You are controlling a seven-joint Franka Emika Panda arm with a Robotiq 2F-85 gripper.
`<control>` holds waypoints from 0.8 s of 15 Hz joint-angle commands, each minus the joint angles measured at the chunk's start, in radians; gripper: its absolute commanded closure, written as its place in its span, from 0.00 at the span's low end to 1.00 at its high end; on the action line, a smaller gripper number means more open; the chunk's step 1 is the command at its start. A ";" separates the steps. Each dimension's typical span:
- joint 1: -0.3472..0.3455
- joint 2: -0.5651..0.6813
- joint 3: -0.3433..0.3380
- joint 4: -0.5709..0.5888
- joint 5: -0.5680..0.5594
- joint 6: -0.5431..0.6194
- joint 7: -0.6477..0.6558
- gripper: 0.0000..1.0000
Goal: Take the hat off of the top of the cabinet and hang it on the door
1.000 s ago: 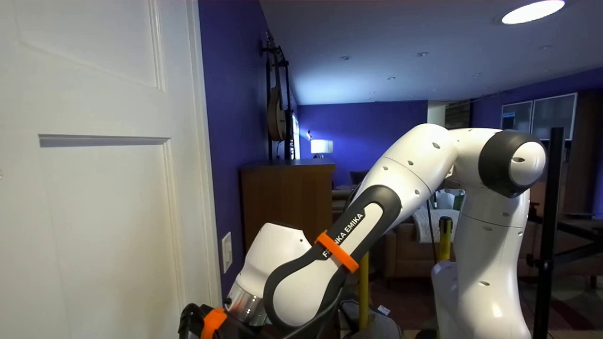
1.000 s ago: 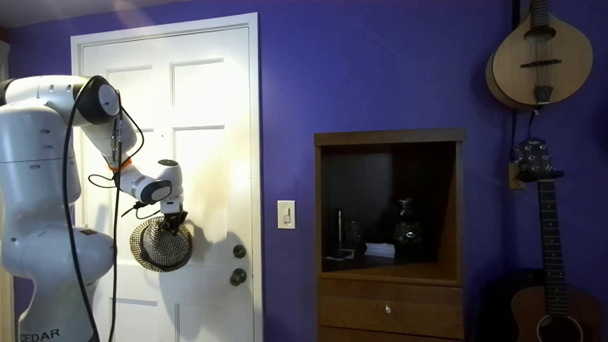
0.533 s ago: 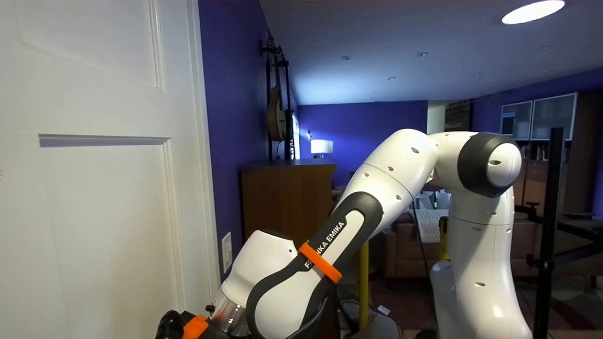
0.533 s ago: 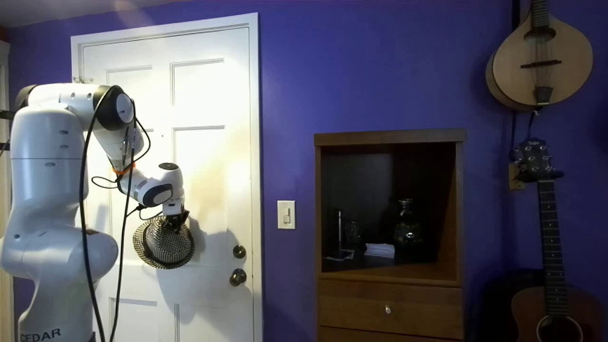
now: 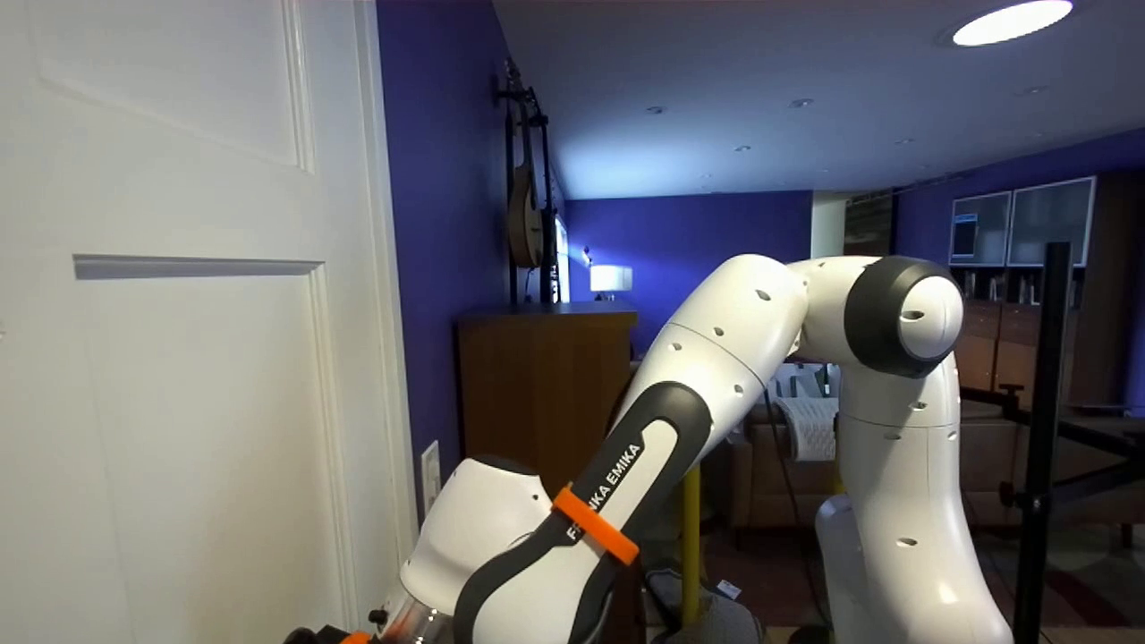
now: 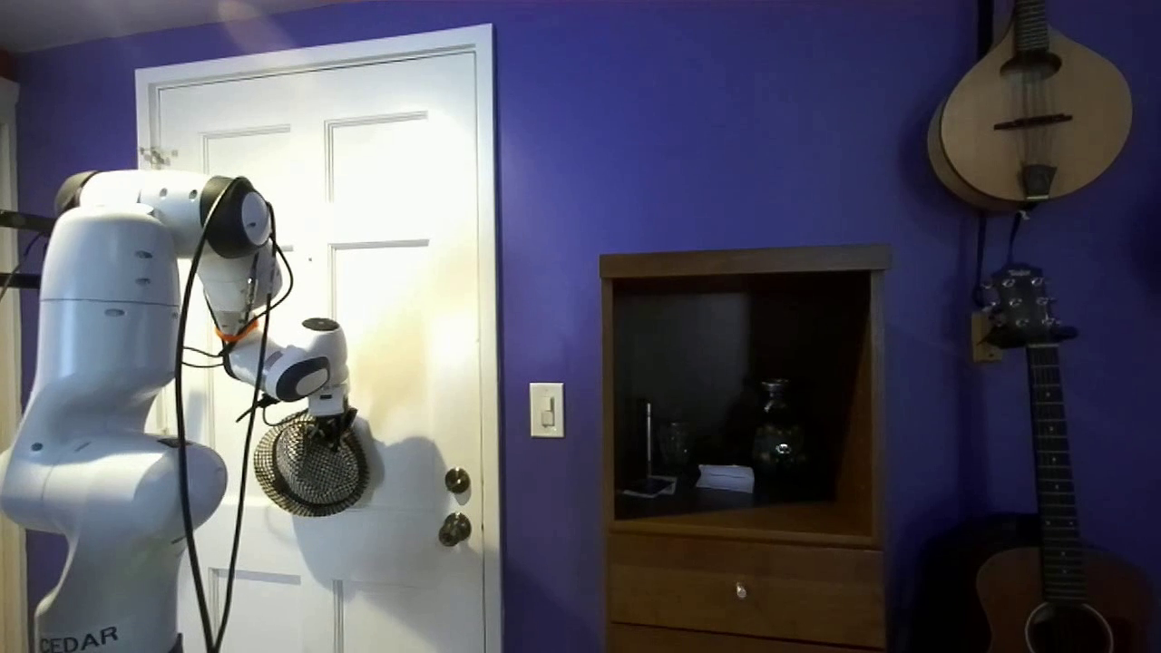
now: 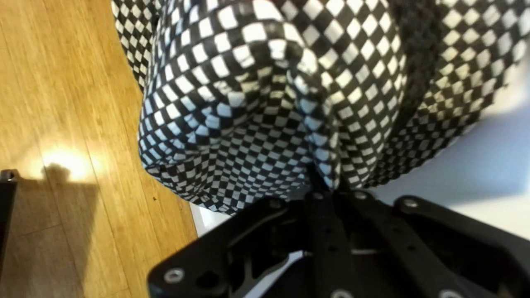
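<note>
The checkered hat (image 6: 313,467) is being held up in front of the door (image 6: 390,345), around the middle of its width, and a big soft shadow is thrown on the white panels. A fold of the crown is clamped tight in the pincer (image 7: 329,186), tips squeezed nearly together on the cloth (kinda crumpled in there, going by the wrist view). The brim is tipped at an angle, and a dark fuzzy band is wrapped round the crown. Whether the door is actually touched by the brim can't be made out.

The white robot arm (image 6: 109,363) is caught in both exterior views, and a good chunk of the door away from the knob (image 6: 454,529) is blocked by it in an exterior view. Just beside the door, on the knob side, a light switch (image 6: 547,411) is fixed to the purple wall (image 6: 562,181). The brown cabinet (image 6: 744,263) is parked further along from the door, with a dark vase (image 6: 777,440) and a white card (image 6: 726,477) tucked inside. Furthest from the door, a guitar (image 6: 1052,472) and a rounder stringed instrument (image 6: 1043,100) are seen against the wall.
</note>
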 commanded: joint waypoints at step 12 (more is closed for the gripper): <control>0.042 0.186 -0.065 0.130 -0.309 -0.065 0.295 0.99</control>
